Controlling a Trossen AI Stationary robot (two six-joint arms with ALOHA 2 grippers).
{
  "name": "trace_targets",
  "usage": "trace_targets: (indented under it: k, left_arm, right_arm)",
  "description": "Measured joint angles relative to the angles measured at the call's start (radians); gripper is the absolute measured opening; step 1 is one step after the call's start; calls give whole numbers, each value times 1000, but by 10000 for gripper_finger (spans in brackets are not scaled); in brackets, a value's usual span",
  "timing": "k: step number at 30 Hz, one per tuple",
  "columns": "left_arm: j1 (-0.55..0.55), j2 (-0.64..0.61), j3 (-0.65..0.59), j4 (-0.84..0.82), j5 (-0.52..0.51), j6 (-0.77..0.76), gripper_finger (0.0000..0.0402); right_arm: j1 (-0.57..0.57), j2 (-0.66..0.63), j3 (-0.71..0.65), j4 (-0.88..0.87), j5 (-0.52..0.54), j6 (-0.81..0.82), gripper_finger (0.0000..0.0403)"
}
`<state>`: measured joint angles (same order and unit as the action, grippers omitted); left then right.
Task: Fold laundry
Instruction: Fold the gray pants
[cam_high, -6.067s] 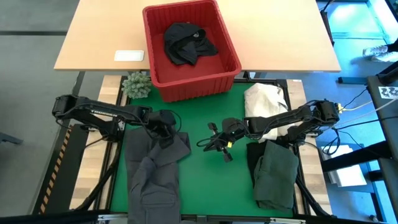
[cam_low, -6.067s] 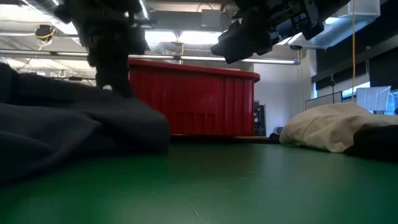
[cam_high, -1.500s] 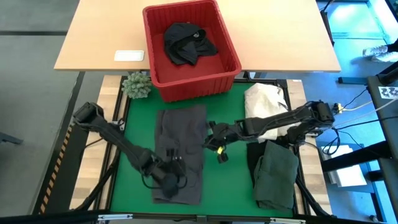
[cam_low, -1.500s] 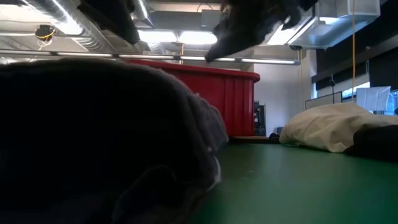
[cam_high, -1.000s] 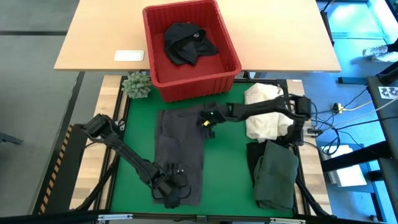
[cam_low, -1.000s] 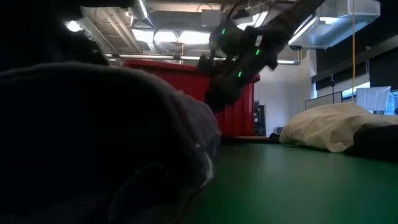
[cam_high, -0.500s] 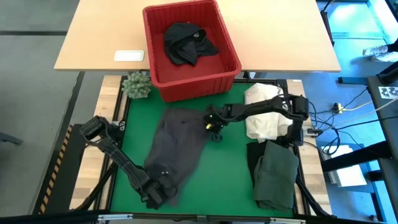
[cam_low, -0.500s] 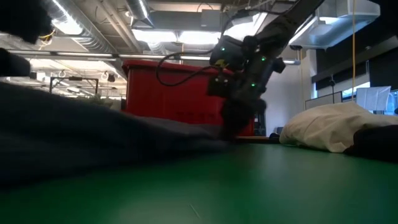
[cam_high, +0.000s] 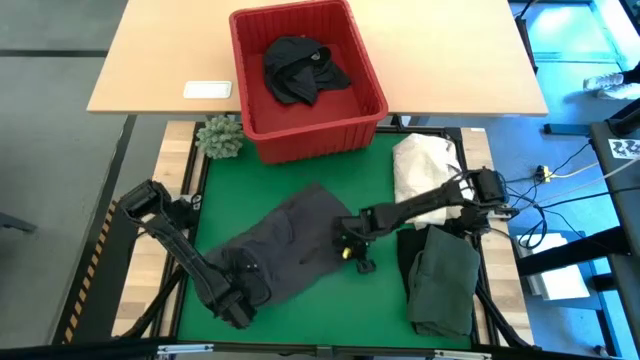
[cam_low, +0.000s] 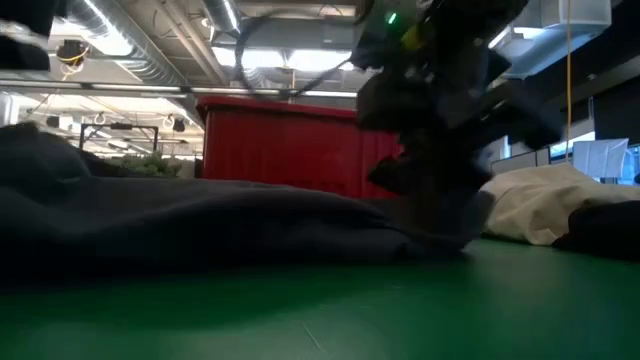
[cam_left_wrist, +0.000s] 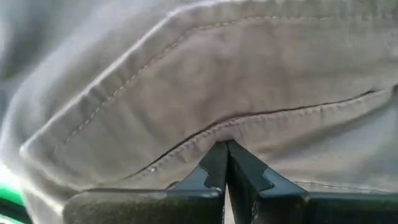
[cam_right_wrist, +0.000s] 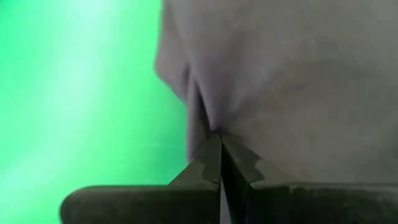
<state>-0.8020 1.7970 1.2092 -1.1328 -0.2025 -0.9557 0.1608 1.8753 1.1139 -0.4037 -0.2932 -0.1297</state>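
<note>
Lay slanted between left gripper (cam_high: 243, 300) and right gripper (cam_high: 347, 240), dark grey garment (cam_high: 290, 245) pinched tight at both ends.

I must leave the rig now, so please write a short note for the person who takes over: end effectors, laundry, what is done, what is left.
Left end effector: shut on the dark grey garment, at its near left end.
Right end effector: shut on the same garment's right edge.
The garment lies slanted on the green mat, not folded.
A dark green garment lies folded at the near right; a black garment waits in the red basket.
Left: fold the grey one, then the black.
</note>
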Motion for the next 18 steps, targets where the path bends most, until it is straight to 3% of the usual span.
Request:
trace_targets:
  k: [9,16,18]
  left_arm:
    - [-68,-59,90,3,-176,-146,1]
    - [-117,-60,104,17,-298,-288,1]
    - [-117,-60,93,47,-335,-299,1]
  right_arm:
    - [30,-149,1,17,6,14,2]
    - [-17,-213,1,40,272,15,2]
    - [-46,-204,1,49,302,18,2]
